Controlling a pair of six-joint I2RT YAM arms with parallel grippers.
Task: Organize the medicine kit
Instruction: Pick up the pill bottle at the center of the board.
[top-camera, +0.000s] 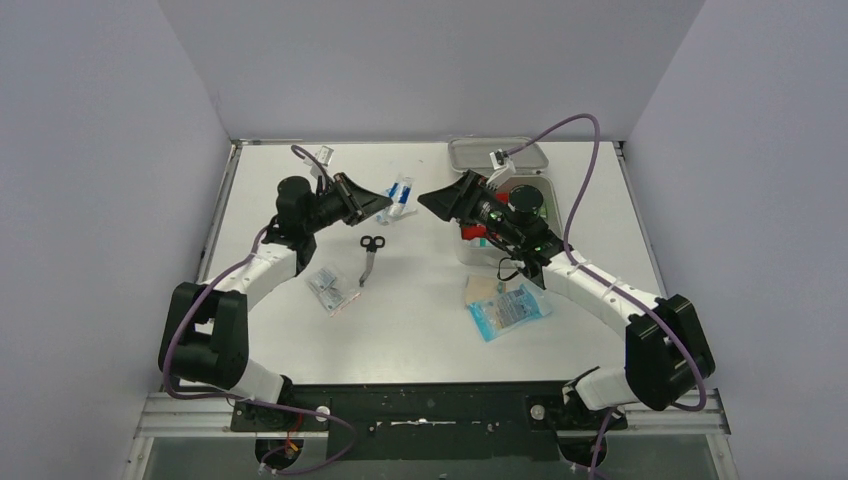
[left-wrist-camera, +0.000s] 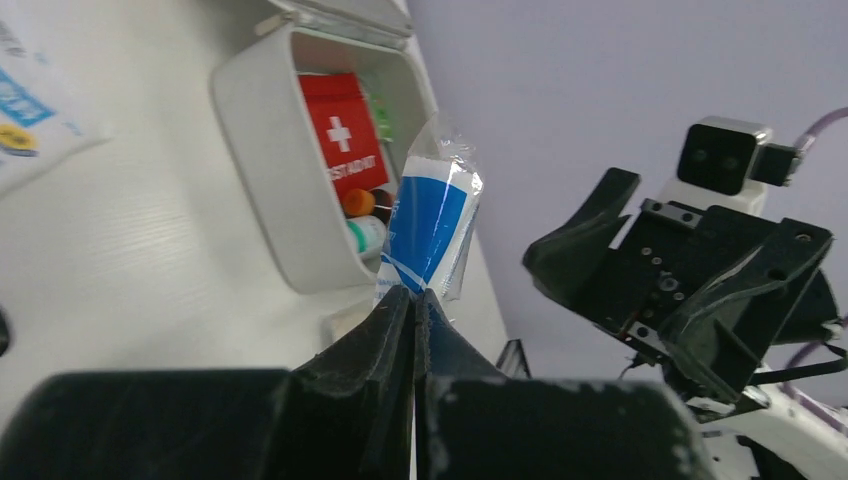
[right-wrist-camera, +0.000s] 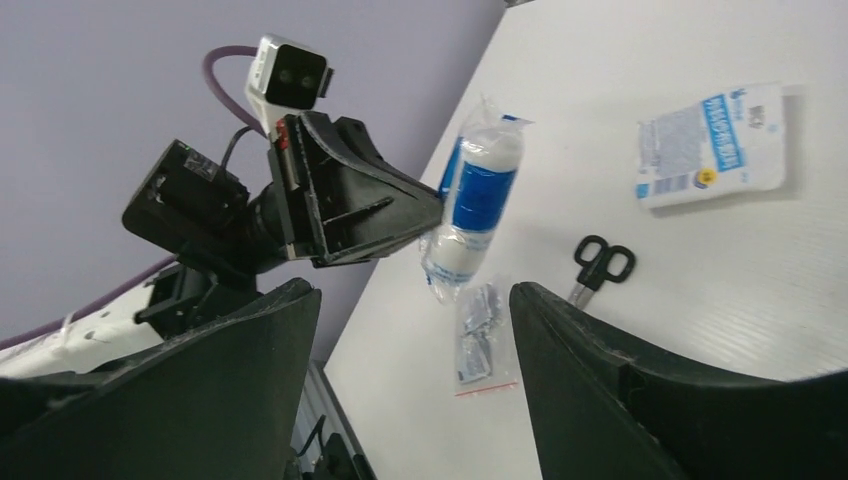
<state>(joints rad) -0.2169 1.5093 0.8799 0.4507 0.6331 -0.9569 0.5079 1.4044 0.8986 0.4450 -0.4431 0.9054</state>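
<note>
- Closest to my left wrist lens, the left gripper (left-wrist-camera: 415, 300) has its jaws pressed together on an edge of the wrapper of a wrapped roll (left-wrist-camera: 430, 220), white in clear film with a blue label
- From my right wrist I see the right gripper (right-wrist-camera: 415, 295) with its jaws spread wide and nothing between them; it faces the left one, and the roll is up in the air just beyond its fingertips
- Past the roll, the medicine kit (left-wrist-camera: 262, 150) sits open on the table (top-camera: 420, 330), partly under my right arm in the top view, with its lid (top-camera: 500, 155) folded back toward the far wall
- Inside the kit I see a red pouch (left-wrist-camera: 343, 130) with a white cross and an orange cap (left-wrist-camera: 357, 202) at its lower end
- Farther out on the table lie scissors (top-camera: 371, 250) between the arms, a clear bag of sachets (top-camera: 328, 288) near my left arm, and a blue-and-white flat pack (top-camera: 510, 310) on the near side of the kit
</note>
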